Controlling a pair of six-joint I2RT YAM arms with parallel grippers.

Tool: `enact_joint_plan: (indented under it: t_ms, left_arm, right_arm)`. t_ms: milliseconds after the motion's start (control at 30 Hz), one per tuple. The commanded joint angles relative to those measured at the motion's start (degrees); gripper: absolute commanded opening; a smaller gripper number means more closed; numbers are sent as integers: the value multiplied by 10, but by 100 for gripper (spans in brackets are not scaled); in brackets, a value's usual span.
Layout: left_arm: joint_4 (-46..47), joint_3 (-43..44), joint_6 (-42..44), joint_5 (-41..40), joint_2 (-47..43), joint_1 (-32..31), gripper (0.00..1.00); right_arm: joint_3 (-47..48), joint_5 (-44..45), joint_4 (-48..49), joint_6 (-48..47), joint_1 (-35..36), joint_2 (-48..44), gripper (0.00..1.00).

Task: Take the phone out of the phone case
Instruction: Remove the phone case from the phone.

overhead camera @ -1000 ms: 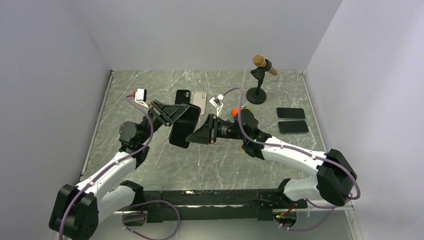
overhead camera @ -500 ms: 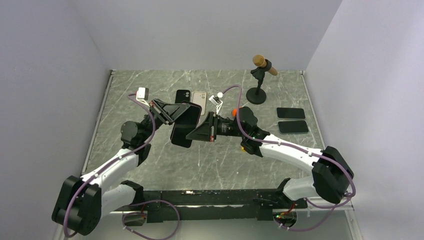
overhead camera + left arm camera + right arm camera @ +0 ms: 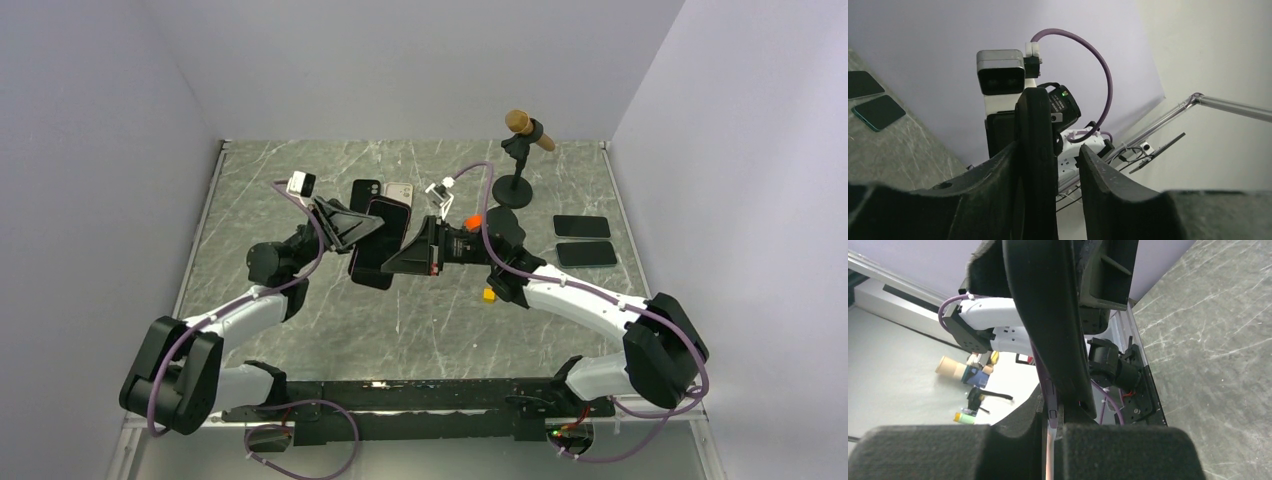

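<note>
so the cased phone (image 3: 380,243) is up in mid-air over open surface (image 3: 400,330), long axis running far-to-near and tilted. The right pincer (image 3: 392,262) pinches it, the left pincer (image 3: 372,226) sits spread around its edge

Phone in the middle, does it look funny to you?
Yes. The phone hangs tilted above the table, between the left gripper and right gripper, while the four other phones lie flat. That fits pulling it from its case.

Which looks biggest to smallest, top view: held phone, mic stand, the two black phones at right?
1. held phone, though lifted nearer the camera.
2. mic stand.
3. near black phone, far black phone: alike.
</note>
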Motion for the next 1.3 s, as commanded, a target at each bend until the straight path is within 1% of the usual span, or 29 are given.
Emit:
enact_joint_plan:
  t_ms: [0,33,167,267,500,567,667,733,867,967,1067,1100,1200,1267]
  left_arm:
    - [143,34,-27,88,-18,-9,51]
    - [143,36,-24,94,-21,-8,53]
    - [144,39,-9,132,-26,-8,70]
    - [144,40,6,164,-29,-7,74]
    - [144,60,54,265,-51,-6,76]
    - [144,62,70,295,-56,-6,79]
    - [144,62,87,334,-63,-6,87]
    - [144,62,97,351,-70,-6,88]
    - [144,61,111,358,-81,-6,85]
    - [144,58,119,367,-85,-7,81]
    - [144,60,122,372,-87,-7,72]
    - [144,60,121,370,-84,-7,70]
    - [144,65,118,368,-76,-8,57]
    - [144,67,117,362,-71,-8,52]
  right_arm:
    - [20,25,58,27,-22,-7,0]
    - [20,22,63,30,-25,-4,0]
    - [16,5,90,53,-35,0,0]
    - [17,-18,108,65,-42,1,0]
    - [11,-72,154,104,-61,-11,0]
    - [15,-83,155,108,-63,-14,0]
    - [21,-99,153,113,-67,-16,0]
    - [23,-107,162,119,-67,-15,0]
    - [20,-124,191,133,-67,-14,0]
    - [17,-139,221,151,-67,-13,0]
    - [15,-152,257,173,-67,-10,0]
    - [15,-155,261,175,-67,-10,0]
    - [15,-163,264,167,-66,-14,0]
    - [15,-169,262,162,-66,-17,0]
